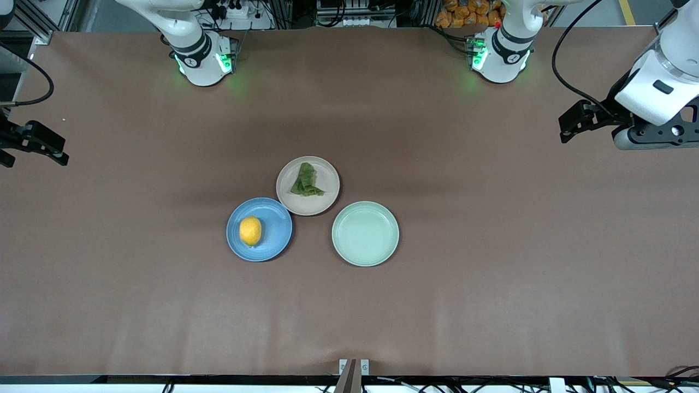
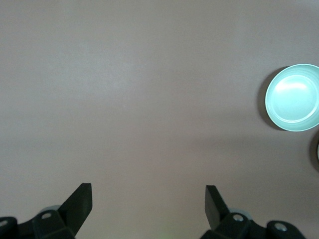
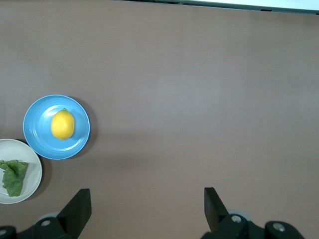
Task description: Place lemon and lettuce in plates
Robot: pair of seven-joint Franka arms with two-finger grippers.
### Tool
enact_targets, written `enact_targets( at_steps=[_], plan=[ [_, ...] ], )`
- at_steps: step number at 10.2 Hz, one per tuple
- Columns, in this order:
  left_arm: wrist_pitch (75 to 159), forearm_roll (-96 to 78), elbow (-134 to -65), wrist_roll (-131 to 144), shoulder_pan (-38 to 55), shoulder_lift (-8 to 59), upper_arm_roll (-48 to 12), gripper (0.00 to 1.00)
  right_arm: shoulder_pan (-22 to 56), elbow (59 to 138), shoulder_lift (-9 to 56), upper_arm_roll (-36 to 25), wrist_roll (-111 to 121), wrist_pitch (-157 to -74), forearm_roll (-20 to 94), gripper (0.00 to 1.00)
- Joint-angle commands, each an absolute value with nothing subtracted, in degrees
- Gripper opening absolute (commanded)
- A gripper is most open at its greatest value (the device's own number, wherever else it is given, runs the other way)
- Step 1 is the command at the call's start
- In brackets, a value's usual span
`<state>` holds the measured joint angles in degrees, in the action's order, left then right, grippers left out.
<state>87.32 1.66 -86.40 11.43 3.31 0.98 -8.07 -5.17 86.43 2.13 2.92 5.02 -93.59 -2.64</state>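
Small oval bright yellow lemon (image 1: 250, 231) resting inside the round shallow blue plate (image 1: 273, 242), lower centre of the front frame. Crinkled dark green lettuce leaf (image 1: 305, 180), folded into a loose heap, lying inside the round pale beige-pink plate (image 1: 326, 199), just above the blue plate, rims touching or nearly so. Round pale mint-green plate (image 1: 365, 233) standing bare beside both, toward the left arm's end of the table; not part of the task, hence left unfilled. Both items judged delivered, one per plate; task judged complete or at its closing step. Left gripper (image 2: 148, 200) parked at the right edge of the front frame over bare brown table surface (image 1: 491, 273), fingers spread wide and holding nothing. Right gripper (image 3: 147, 201) parked at the left edge of the front frame, likewise released and empty, fingers wide apart. Both arms waiting well apart from the plates, presumably withdrawn to keep clear of the placed items and give the cameras an unobstructed view. No remaining grasp required, by this judgement.
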Motion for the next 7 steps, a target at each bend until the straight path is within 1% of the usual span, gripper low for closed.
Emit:
enact_targets(
  at_steps=[1, 7],
  plan=[
    [86.1, 2.4, -85.7, 9.8, 3.2, 0.8, -8.0, 1.0, -6.3, 84.8, 3.0, 3.5, 5.1, -92.9, -3.3, 1.0],
    [86.1, 2.0, -85.8, 9.6, 2.9, 1.3, -8.2, 1.0, -6.6, 84.9, 3.0, 3.6, -2.6, -93.1, -3.1, 1.0]
  ],
)
